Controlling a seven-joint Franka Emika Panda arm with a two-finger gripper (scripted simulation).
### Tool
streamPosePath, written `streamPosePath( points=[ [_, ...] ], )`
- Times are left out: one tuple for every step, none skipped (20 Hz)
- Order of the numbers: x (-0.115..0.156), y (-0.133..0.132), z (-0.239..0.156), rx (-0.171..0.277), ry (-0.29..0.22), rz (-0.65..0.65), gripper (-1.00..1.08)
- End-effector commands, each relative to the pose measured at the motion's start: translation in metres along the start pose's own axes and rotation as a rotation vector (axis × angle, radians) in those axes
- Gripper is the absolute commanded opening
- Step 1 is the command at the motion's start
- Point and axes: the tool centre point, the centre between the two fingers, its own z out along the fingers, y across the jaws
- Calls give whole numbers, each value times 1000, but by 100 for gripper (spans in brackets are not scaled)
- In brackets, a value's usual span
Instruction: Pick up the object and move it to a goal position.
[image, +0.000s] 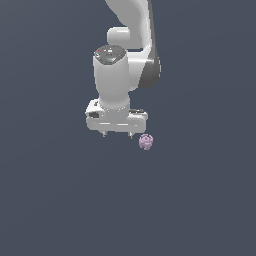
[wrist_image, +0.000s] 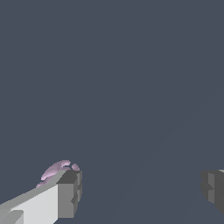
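While plain dark slate-grey ground (image: 60, 200) fills everything, the end effector (image: 118, 134) gapes beside the object (image: 145, 142).

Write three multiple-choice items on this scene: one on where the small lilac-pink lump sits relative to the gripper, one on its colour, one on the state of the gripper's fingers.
1. Where is the tiny pale lilac-pink lumpy object relative to the white robot gripper?
A. Clamped between the fingers
B. Outside the fingers, toward the exterior view's right
C. Far off toward the exterior view's left

2. What colour is the object?
A. Bright green
B. Pale lilac-pink
C. Orange

3. How do the gripper's fingers stand?
A. Spread apart with nothing between them
B. Closed on the object
C. Pressed together with nothing held

Answers:
1. B: in the exterior view the object lies just past the finger on that side, and in the wrist view it peeks out behind one finger, not in the gap.
2. B: both views show a lilac-pink tint with darker grooves.
3. A: the wrist view shows a wide bare gap between the two fingers.
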Motion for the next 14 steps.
streamPosePath(
  points=[
    [0,0,0,0,0,0,100],
    [0,0,0,0,0,0,100],
    [0,0,0,0,1,2,100],
    [1,0,0,0,1,4,100],
    [1,0,1,1,2,8,100],
    [2,0,1,1,3,12,100],
    [3,0,1,2,5,15,100],
    [4,0,1,2,6,18,100],
    [5,0,1,3,7,19,100],
    [5,0,1,3,8,20,100],
    [6,1,1,3,8,19,100],
    [6,1,0,3,8,19,100],
    [6,1,0,3,8,19,100],
    [6,1,1,3,8,19,100]
  ],
)
